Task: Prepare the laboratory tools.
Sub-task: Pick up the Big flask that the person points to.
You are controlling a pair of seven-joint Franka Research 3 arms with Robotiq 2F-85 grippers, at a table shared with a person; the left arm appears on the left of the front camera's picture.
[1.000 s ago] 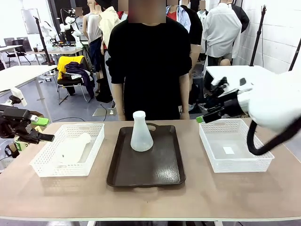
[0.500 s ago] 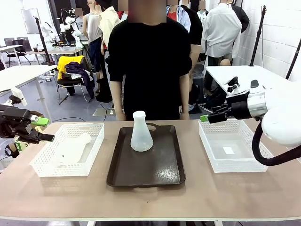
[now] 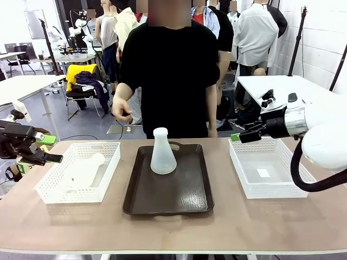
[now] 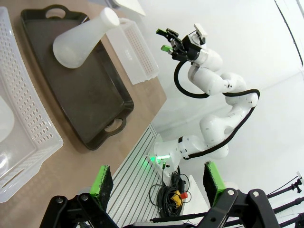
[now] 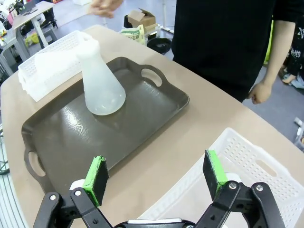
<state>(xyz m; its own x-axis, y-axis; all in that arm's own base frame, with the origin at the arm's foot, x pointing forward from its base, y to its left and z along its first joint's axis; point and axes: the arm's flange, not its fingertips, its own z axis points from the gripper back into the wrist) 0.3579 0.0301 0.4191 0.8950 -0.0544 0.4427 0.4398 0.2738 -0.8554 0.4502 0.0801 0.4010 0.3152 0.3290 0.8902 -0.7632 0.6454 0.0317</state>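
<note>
1. Found the table (image 3: pixel 271 227) laid out with three carriers in a row.
2. Logged the dark brown tray (image 3: pixel 184 200) in the middle, between a left basket (image 3: pixel 49 192) and a right basket (image 3: pixel 276 190), both white mesh.
3. Checked the right basket: only a small white slip on its floor.
4. Counted one upright flask (image 3: pixel 162 154) standing on the tray, toward the far handle. Judged as the finished half of the job.
5. Spotted the lying flask (image 3: pixel 84 170) on its side inside the left basket, neck toward the far side and the tray. Judged as the part left: probably lifting it out and standing it by the first.
6. Noted the left end effector (image 4: pixel 157 180) spread wide, holding nothing, hovering off the table edge just outside the left basket.
7. Noted the right end effector (image 5: pixel 155 175) equally wide and empty, above the near-tray far corner of the right basket.
8. Marked the person's hand (image 3: pixel 122 108) raised at waist height, well apart from the table, touching nothing.
</note>
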